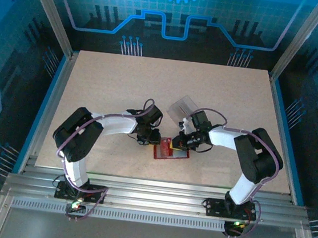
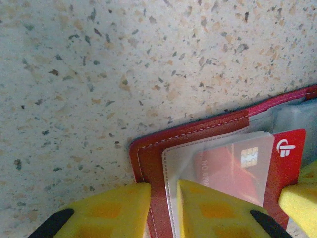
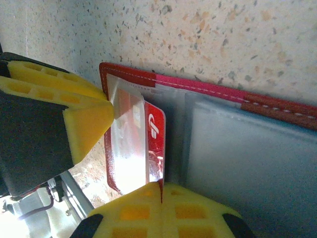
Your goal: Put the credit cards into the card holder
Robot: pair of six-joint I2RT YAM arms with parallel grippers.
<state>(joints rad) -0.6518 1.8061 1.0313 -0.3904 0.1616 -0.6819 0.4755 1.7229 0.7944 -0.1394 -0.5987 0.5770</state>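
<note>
Reaching in from the left over the speckled table (image 1: 111, 85), left gripper (image 1: 144, 139) at the left end of the card holder (image 1: 161, 152), opened flat near the front middle of the table, between the two arms. Fingers (image 2: 114, 210) a narrow gap apart, tips set down on that end, the stitched red border showing through the gap. One tip at the outer rim, the other on a clear pocket (image 2: 218, 153), covering its near part. Tucked most of the way into that pocket, a red credit card (image 2: 285, 158) with a chip, its free end with a white logo poking out to the right. Closed tight on that free end, right gripper (image 3: 161, 191), yellow pads meeting in a thin seam and hiding the card's near corner. Further right inside the holder, pale grey pockets (image 3: 247, 163), lying flat. Just behind the right wrist, toward the far side, a clear plastic box (image 1: 182, 105), set askew on the table and apart from the holder.
</note>
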